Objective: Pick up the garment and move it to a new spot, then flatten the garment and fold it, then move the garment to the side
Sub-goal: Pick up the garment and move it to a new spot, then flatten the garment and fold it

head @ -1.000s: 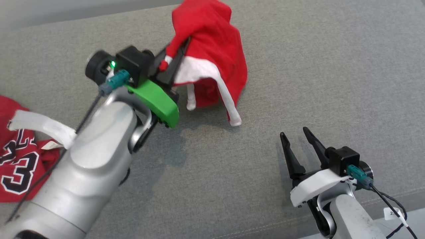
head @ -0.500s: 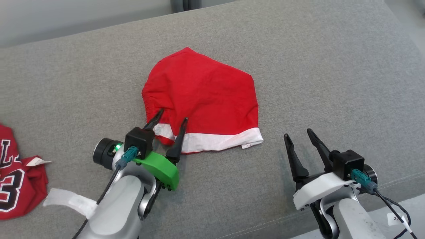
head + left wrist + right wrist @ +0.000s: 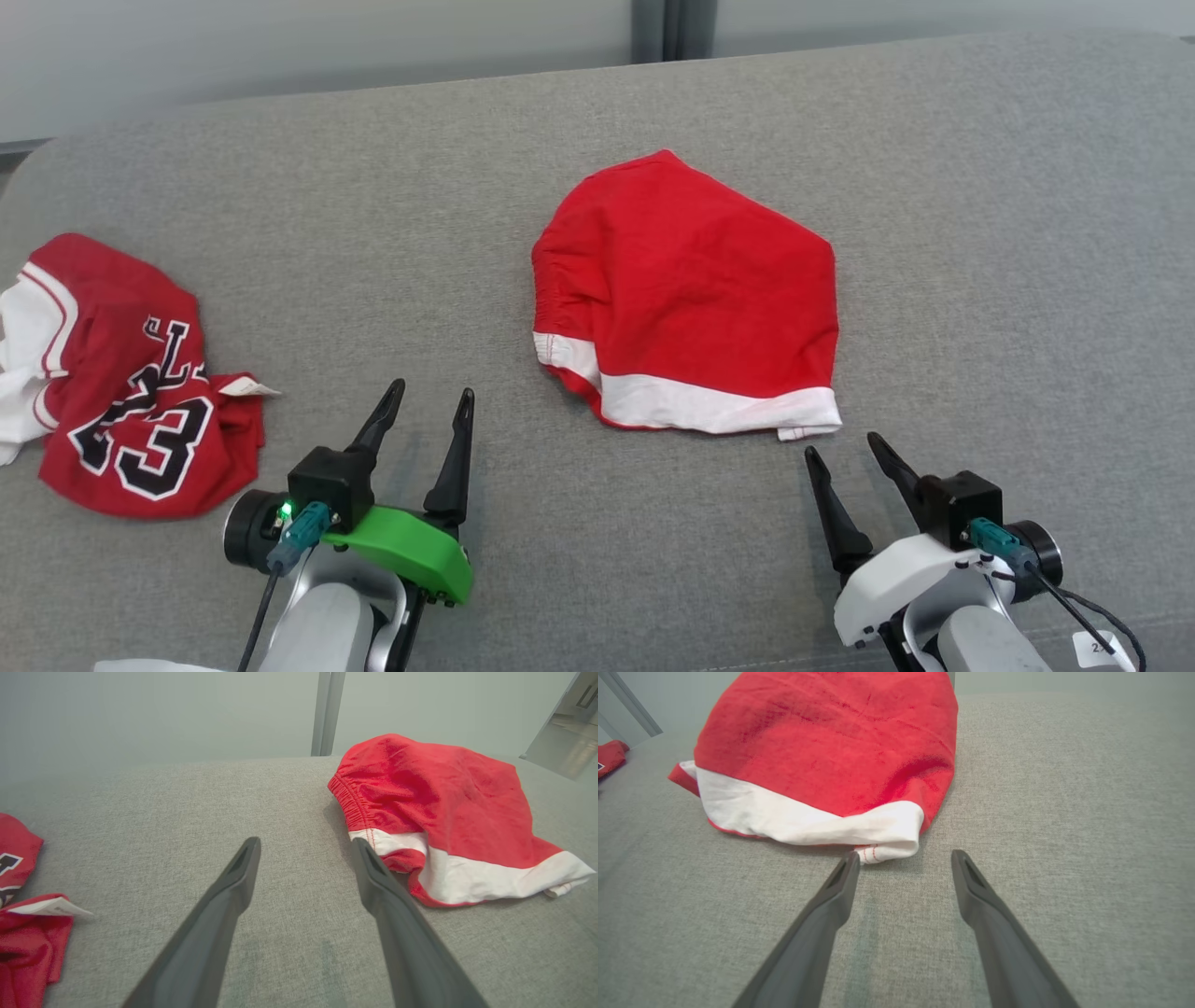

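Left gripper (image 3: 433, 388): is being held with its jaws spread wide and nothing between them; it is being kept low over bare upholstery, apart from both garments.
Right gripper (image 3: 842, 444): is likewise being held open and empty; in its wrist view (image 3: 905, 854) one fingertip is being shown just beside the folded corner of the hem, and contact cannot be told.
Red shorts (image 3: 691, 289): are being left lying loosely on the cushion, ahead of and between the two grippers, nearer the right one.
White hem band (image 3: 709, 406): is being turned toward the robot, along the near edge of the shorts.
Elastic waistband (image 3: 348, 798): is being shown gathered on the shorts' left side.
Red jersey (image 3: 131, 411): is being left crumpled well to the left, with black numerals facing up and a small tag (image 3: 245, 385) sticking out.
Grey cushion (image 3: 980, 233): is being used as the surface under everything.
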{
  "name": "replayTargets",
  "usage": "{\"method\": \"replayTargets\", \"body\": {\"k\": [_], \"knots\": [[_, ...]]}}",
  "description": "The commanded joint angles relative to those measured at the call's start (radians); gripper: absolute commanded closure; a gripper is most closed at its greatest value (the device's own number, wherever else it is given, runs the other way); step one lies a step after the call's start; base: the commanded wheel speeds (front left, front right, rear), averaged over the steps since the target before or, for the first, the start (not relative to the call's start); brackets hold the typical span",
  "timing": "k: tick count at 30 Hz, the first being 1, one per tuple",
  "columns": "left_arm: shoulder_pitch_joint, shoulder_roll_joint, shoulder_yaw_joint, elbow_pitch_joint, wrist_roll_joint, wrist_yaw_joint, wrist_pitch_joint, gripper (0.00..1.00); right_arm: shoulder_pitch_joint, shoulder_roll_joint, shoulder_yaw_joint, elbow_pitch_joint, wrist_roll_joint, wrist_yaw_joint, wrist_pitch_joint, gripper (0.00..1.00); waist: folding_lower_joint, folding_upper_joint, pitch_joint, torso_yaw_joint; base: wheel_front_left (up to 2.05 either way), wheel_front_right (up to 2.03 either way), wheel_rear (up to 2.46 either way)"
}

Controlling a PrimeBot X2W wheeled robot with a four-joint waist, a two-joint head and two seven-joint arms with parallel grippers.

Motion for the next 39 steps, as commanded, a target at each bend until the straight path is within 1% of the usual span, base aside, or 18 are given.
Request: {"method": "replayTargets", "body": {"k": [1,7,13,14,16,17,20,22,25,28,29,30,32,34,36,39], "knots": [[0.018,-0.007,0.014,-0.008,0.012,-0.009,-0.001,0.0,0.005,-0.004,-0.01,0.014,-0.009,0.0,-0.001,0.0,0.0,0.0,-0.015,0.061,0.0,0.0,0.0],[0.025,-0.028,0.022,-0.021,0.045,-0.032,-0.001,0.0,-0.035,-0.004,-0.043,0.07,-0.028,0.0,-0.001,0.0,0.0,0.0,-0.007,0.112,0.0,0.0,0.0],[0.016,-0.034,0.015,-0.015,0.055,-0.04,-0.001,0.0,-0.071,-0.004,-0.075,0.132,-0.032,0.0,-0.001,0.0,0.0,0.0,0.008,0.139,0.0,0.0,0.0],[0.014,-0.035,0.012,-0.013,0.057,-0.041,-0.001,0.0,-0.075,-0.003,-0.08,0.151,-0.037,0.0,-0.001,0.24,0.0,0.0,0.009,0.142,0.0,0.0,0.0],[0.012,-0.037,0.009,-0.01,0.055,-0.041,-0.001,0.0,-0.087,-0.004,-0.092,0.183,-0.049,0.0,0.0,0.81,0.0,0.0,0.012,0.146,0.0,0.0,0.0],[0.011,-0.037,0.008,-0.009,0.052,-0.041,-0.001,0.0,-0.092,-0.004,-0.103,0.196,-0.055,0.0,0.001,1.0,0.0,0.0,0.012,0.147,0.0,0.0,0.0],[0.015,-0.039,-0.002,-0.011,0.035,-0.042,-0.001,0.0,-0.105,-0.004,-0.134,0.199,-0.086,0.0,0.001,1.0,0.0,0.0,0.01,0.142,0.0,0.0,0.0],[0.015,-0.04,-0.014,-0.017,0.028,-0.042,-0.001,0.0,-0.12,-0.023,-0.138,0.189,-0.132,0.0,0.0,1.0,0.0,0.0,0.005,0.132,0.0,0.0,0.0],[0.015,-0.04,-0.035,-0.025,0.012,-0.042,-0.001,0.0,-0.146,-0.094,-0.133,0.151,-0.19,-0.001,-0.001,1.0,0.0,0.0,-0.007,0.112,0.0,0.0,0.0],[0.017,-0.041,-0.047,-0.026,-0.01,-0.042,-0.001,0.0,-0.171,-0.177,-0.123,0.087,-0.238,-0.001,-0.001,1.0,0.0,0.0,-0.014,0.084,0.0,0.0,0.0],[0.016,-0.042,-0.052,-0.025,-0.016,-0.042,-0.001,0.0,-0.178,-0.199,-0.117,0.069,-0.247,0.0,-0.001,0.24,0.0,0.0,-0.015,0.074,0.0,0.0,0.0],[0.017,-0.042,-0.056,-0.023,-0.018,-0.042,-0.001,0.0,-0.18,-0.214,-0.105,0.055,-0.251,0.0,-0.001,0.0,0.0,0.0,-0.016,0.062,0.0,0.0,0.0],[0.019,-0.042,-0.063,-0.016,-0.023,-0.042,-0.001,0.0,-0.182,-0.246,-0.088,0.055,-0.255,-0.001,-0.001,0.0,0.0,0.0,-0.016,0.039,0.0,0.0,0.0],[0.018,-0.043,-0.066,-0.006,-0.023,-0.042,-0.001,0.0,-0.175,-0.264,-0.087,0.061,-0.258,-0.001,-0.001,0.0,0.0,0.0,-0.017,0.016,0.0,0.0,0.0],[0.015,-0.043,-0.059,0.001,-0.024,-0.042,-0.001,0.0,-0.154,-0.266,-0.119,0.058,-0.25,-0.001,-0.001,0.0,0.0,0.0,-0.016,-0.006,0.0,0.0,0.0],[0.012,-0.043,-0.044,0.016,-0.021,-0.042,-0.001,0.0,-0.117,-0.241,-0.163,0.045,-0.236,-0.001,-0.001,0.0,0.0,0.0,-0.017,-0.043,0.0,0.0,0.0]]}}
